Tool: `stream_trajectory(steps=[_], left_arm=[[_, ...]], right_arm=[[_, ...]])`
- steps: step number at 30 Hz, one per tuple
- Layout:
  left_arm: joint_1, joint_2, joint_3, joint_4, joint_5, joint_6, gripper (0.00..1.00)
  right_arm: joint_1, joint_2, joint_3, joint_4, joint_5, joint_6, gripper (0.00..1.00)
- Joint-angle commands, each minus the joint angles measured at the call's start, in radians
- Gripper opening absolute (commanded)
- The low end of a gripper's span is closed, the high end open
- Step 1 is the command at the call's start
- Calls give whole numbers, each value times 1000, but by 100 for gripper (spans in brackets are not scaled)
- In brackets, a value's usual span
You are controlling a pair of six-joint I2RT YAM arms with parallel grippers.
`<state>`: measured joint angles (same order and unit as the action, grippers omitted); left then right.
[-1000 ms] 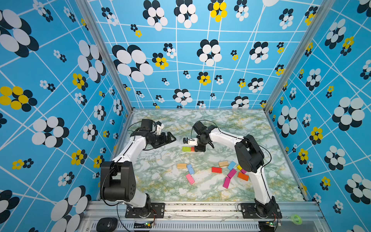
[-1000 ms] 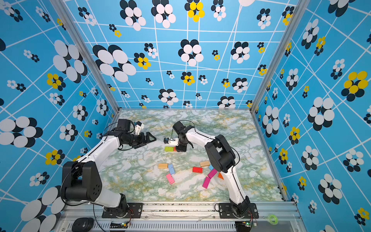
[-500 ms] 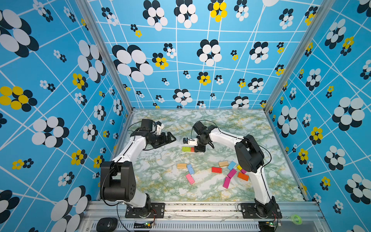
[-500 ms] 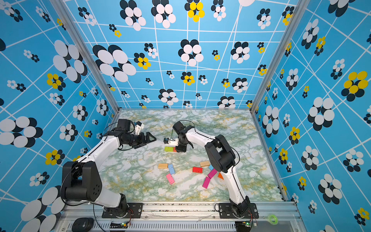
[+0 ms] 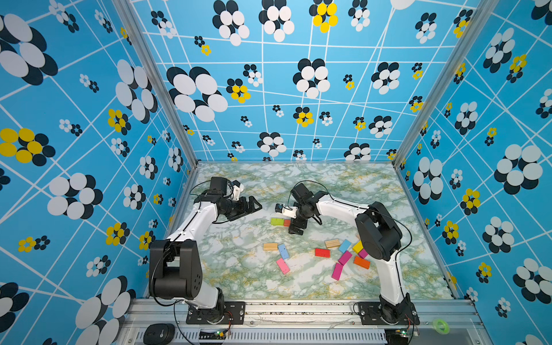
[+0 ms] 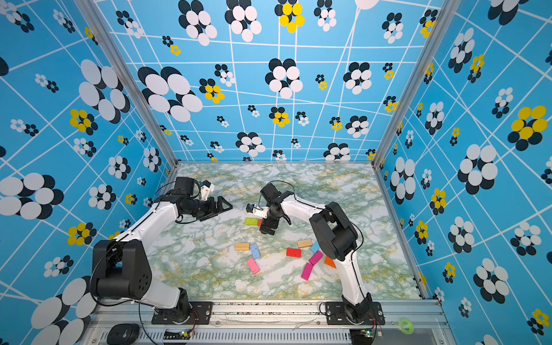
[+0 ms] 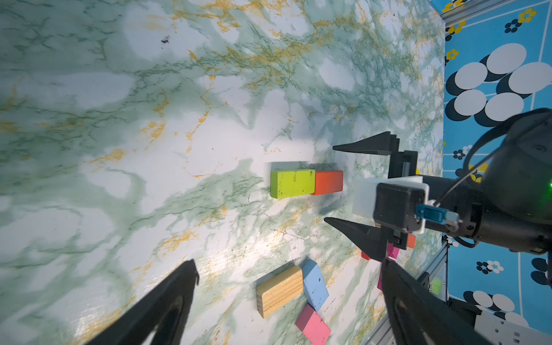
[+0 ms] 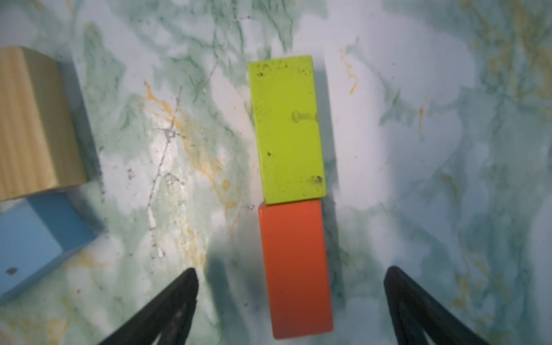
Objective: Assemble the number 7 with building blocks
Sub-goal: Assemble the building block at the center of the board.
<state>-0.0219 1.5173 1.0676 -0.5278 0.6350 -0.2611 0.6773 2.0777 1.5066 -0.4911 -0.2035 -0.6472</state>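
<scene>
A green block [image 8: 288,128] and an orange block [image 8: 295,268] lie flat, end to end and touching, in a straight row at mid-table [image 5: 277,221]. My right gripper [image 8: 291,273] hangs over the orange block [image 7: 328,182], open, one finger on each side and clear of it. In both top views it hides most of that block. My left gripper [image 5: 254,204] hovers open and empty to the left of the row, its fingers [image 7: 179,286] wide apart. Other building blocks lie loose nearer the front: wood [image 5: 270,246], light blue [image 5: 283,251], pink [image 5: 282,265] and red [image 5: 322,252].
A cluster of blocks lies by the right arm's elbow: wood [image 5: 332,243], light blue [image 5: 345,245], yellow [image 5: 357,246], magenta [image 5: 345,257], another magenta [image 5: 337,271] and orange [image 5: 361,262]. Patterned blue walls enclose the marbled table [image 5: 298,286] on three sides. A metal rail [image 5: 298,307] runs along the front.
My right gripper has opened and let go of the orange block, which now lies against the green one. My right arm has shifted a little; my left arm has not.
</scene>
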Motion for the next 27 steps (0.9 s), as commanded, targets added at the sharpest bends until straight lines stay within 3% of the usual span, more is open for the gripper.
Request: stream_trajectory(steps=[1,6,10,16,19,23,27], left_arm=[[-7,-14,-6,-2,-7,15,99],[-7,-50,-16,26,6,2,99],[-7,-95,-34,66,42,-36,99],[-6,-165,-35,26,75,-79,99],[7,-226,-58,5,77,-105,99],[41,-299,-83,-73,37,-116,99],[85,-359,-131,-101,37,-115,99]], right_arm=[[-24,-170,-36,154,38,169,99],[-58,-338,-14,107,131,498,99],[-122,-409,49,-105,73,725,99],[-167,-593,-124,-147,-81,873,99],[-158,-646,-202,-206,-87,923,99],[0,-640,-267,-329,133,1009,94],[194,-521,-271,-297,159,1108,87]])
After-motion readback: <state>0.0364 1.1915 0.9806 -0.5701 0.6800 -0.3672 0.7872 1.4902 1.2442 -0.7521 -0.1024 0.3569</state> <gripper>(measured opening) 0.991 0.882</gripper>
